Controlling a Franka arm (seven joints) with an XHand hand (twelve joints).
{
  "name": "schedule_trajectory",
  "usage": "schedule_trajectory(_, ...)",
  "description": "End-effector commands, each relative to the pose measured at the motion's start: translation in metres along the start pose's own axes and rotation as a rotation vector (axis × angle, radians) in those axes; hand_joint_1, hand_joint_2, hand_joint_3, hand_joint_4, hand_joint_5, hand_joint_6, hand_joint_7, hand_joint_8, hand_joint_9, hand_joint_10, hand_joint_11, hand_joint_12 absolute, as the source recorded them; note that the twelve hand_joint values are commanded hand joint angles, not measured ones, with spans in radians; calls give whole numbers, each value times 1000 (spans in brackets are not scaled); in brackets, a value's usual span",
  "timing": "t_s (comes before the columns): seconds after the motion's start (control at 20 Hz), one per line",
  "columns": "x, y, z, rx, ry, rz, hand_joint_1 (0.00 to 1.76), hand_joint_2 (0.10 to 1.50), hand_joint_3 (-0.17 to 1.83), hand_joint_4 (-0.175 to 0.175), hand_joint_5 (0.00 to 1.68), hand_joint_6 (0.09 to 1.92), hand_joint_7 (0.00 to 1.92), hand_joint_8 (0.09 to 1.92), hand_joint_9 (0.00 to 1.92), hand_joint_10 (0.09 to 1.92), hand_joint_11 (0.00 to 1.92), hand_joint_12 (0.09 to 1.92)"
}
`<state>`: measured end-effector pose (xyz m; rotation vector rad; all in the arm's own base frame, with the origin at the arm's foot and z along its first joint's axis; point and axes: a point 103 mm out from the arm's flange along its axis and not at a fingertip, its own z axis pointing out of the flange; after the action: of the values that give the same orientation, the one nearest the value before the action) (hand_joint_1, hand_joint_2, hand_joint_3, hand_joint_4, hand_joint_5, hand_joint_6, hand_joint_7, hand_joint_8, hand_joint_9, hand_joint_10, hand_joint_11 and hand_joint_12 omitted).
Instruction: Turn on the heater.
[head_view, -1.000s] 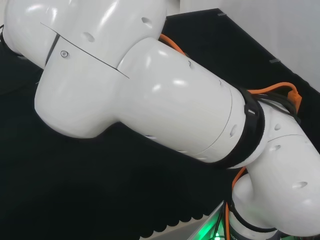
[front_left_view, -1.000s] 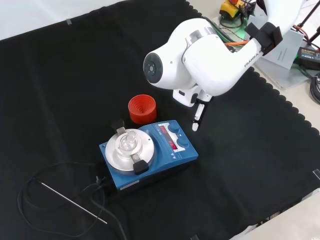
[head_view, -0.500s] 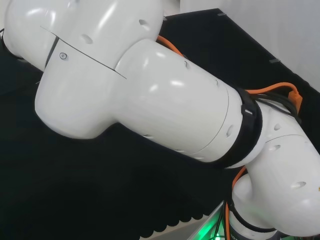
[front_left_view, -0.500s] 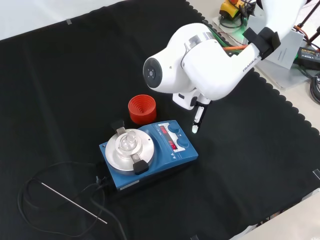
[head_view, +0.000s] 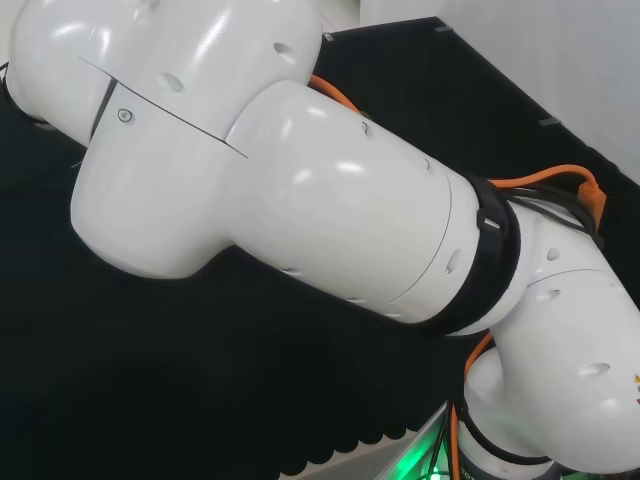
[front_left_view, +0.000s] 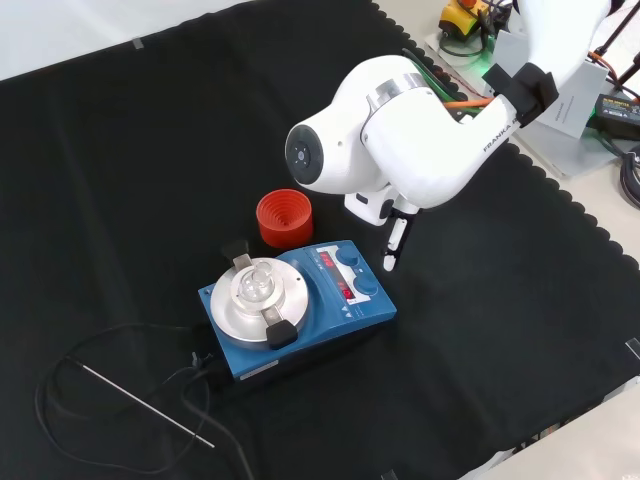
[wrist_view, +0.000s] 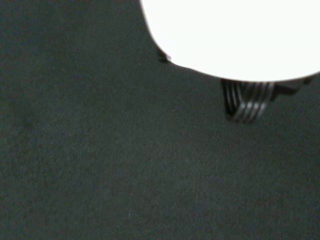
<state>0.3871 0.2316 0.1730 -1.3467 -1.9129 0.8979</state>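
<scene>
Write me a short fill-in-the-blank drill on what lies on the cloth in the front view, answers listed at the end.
1. The heater has a body coloured ____.
2. Just behind the heater stands a ribbed ring stand coloured ____.
3. The hand points one finger down beside the heater's ____ edge in the front view.
4. The thin metal probe lies on the ____.

Answers: blue; red; right; cloth

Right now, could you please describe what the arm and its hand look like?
The arm is glossy white with rounded links, a round grey cap, a black band and orange cables. The hand shows a slim black and white finger.
</scene>
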Motion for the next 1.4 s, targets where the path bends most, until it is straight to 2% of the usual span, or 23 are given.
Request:
schedule_trajectory(0.05, -1, 1, 0, 4, 1, 3, 1614, 264, 1800, 6, 2, 87, 1772, 1578, 1822, 1503, 1574, 1475)
schedule_trajectory(0.85, -3, 6, -2, 13, -9, 7, 1614, 265, 1801, 2, 17, 87, 1772, 1578, 1823, 1503, 1573, 1475)
schedule_trajectory(1.1, -6, 23, -2, 22, -8, 2, 1613, 265, 1801, 1, 18, 87, 1772, 1578, 1822, 1503, 1574, 1475)
schedule_trajectory(1.4, -8, 30, 3, 39, -8, 1, 1611, 264, 1802, 1, 20, 87, 1774, 1576, 1822, 1502, 1573, 1475)
